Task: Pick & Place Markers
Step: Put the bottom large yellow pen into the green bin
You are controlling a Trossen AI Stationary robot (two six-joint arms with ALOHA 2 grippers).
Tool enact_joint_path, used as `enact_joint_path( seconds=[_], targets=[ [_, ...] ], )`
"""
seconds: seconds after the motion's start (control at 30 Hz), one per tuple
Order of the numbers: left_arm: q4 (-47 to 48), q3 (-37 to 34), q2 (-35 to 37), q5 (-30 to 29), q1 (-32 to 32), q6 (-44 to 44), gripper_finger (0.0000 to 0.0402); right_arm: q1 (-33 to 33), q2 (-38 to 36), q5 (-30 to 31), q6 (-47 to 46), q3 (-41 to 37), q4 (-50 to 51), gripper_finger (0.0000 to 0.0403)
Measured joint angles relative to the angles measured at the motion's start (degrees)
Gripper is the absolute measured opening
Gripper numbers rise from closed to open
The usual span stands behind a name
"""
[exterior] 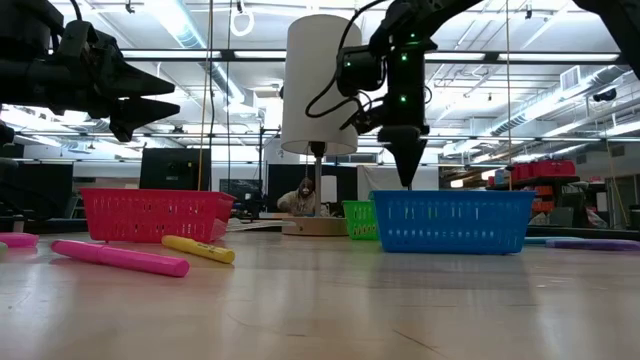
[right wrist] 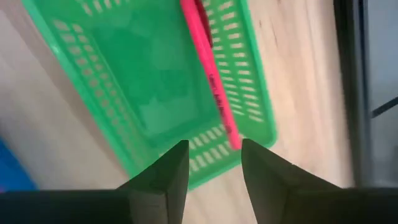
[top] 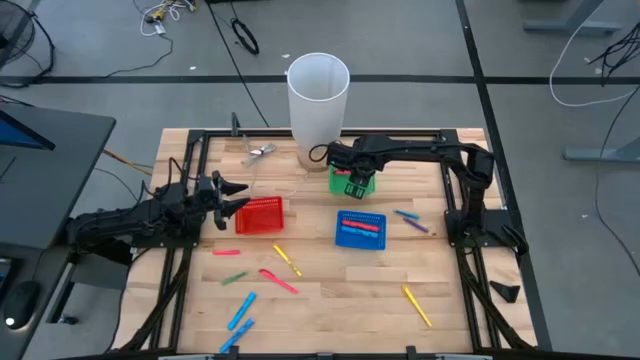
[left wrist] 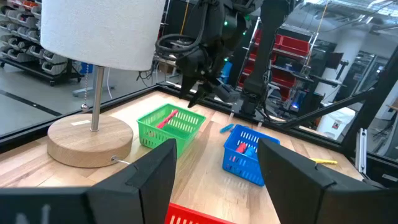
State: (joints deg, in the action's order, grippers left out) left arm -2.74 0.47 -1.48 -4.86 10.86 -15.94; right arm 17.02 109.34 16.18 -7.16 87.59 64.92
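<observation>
Overhead and both wrist views share the green basket [top: 352,181].

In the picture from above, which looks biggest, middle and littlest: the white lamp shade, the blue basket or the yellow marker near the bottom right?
Biggest to littlest in the high view:
1. White lamp shade, though it rises toward the camera, so it looks extra big.
2. Blue basket.
3. Yellow marker, a thin stick.

A wooden table [top: 330,300] bears three baskets [top: 359,229], scattered markers [top: 279,281] and a lamp [top: 317,95].
</observation>
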Motion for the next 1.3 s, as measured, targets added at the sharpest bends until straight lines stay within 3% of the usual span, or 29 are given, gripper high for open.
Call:
enact_joint_path(
  seconds=[0.2,0.53,0.83,1.0,1.3],
  targets=[
    [0.00,0.02,0.00,0.00,0.02,0.01,0.0232,0.00,-1.00,-4.53,-10.35,0.02,0.96,0.0149],
    [0.00,0.02,0.00,0.00,-0.01,-0.01,0.0232,0.00,-1.40,-19.03,-18.63,0.02,1.31,0.0149],
    [0.00,0.01,0.00,0.00,0.01,-0.01,0.0232,-0.42,-1.40,-19.26,-19.41,0.02,1.10,0.0149],
    [0.00,0.02,0.00,0.00,0.01,0.02,0.0232,-3.82,-1.71,-16.27,-19.87,0.02,1.04,0.0149],
    [0.00,0.02,0.00,0.00,-0.01,0.01,0.0232,-9.95,-5.59,-15.99,-33.83,-0.83,1.52,0.0149]
  ],
)
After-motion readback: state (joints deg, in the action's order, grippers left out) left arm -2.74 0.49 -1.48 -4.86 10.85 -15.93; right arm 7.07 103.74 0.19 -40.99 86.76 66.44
